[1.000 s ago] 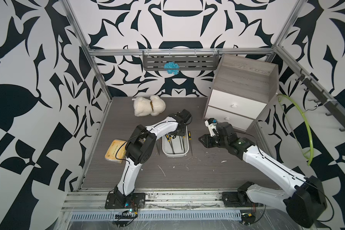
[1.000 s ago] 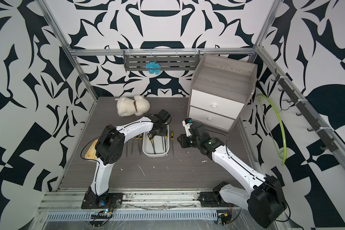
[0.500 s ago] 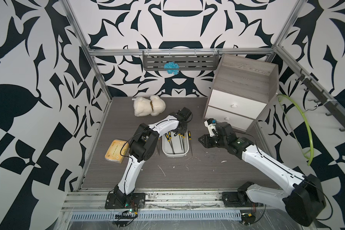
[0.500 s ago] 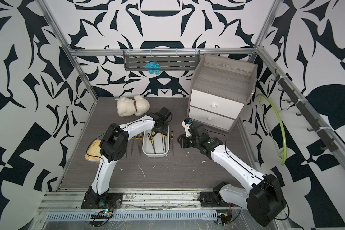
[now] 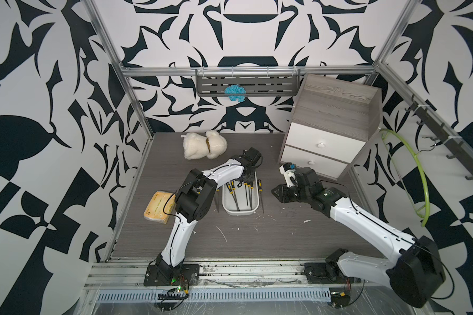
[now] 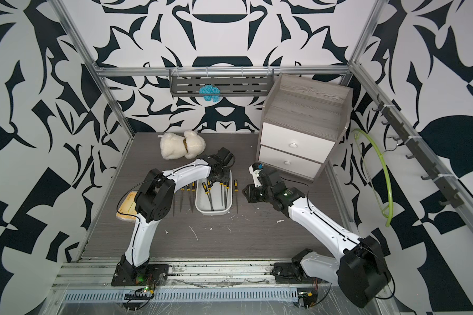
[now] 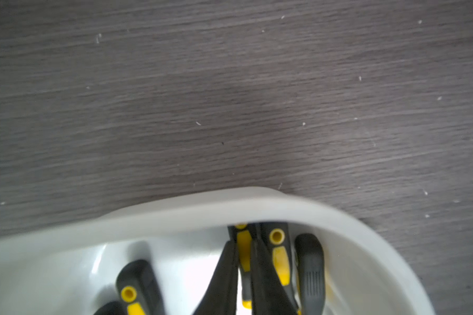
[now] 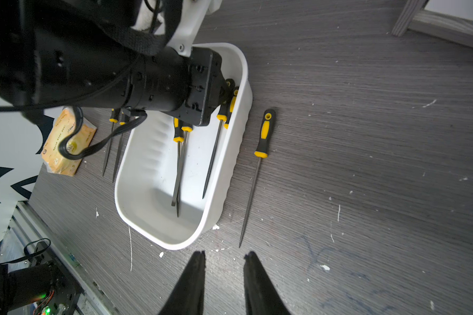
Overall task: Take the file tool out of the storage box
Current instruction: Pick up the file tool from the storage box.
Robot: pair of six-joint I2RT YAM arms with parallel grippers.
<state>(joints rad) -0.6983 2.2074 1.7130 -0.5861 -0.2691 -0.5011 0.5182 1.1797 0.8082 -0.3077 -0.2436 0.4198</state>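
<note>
In both top views the left gripper (image 5: 245, 178) (image 6: 219, 176) is down in the far end of the box (image 5: 239, 213), above the files (image 5: 247, 195) lying inside; the wrist hides its jaws there. The right gripper (image 5: 275, 192) hangs over the table (image 5: 284, 234), beside the box and apart from it. In the left wrist view the fingers (image 7: 224, 275) stand close together on either side of one file (image 7: 243, 245), pinching its black-and-yellow grip just inside the box's end wall; more of the files lie to either side of them. In the right wrist view the right gripper (image 8: 224, 256) is parted with nothing between its tips. The box's near corner is just ahead of it, and a loose file (image 8: 264, 133) lies on the table alongside the box's wall.
</note>
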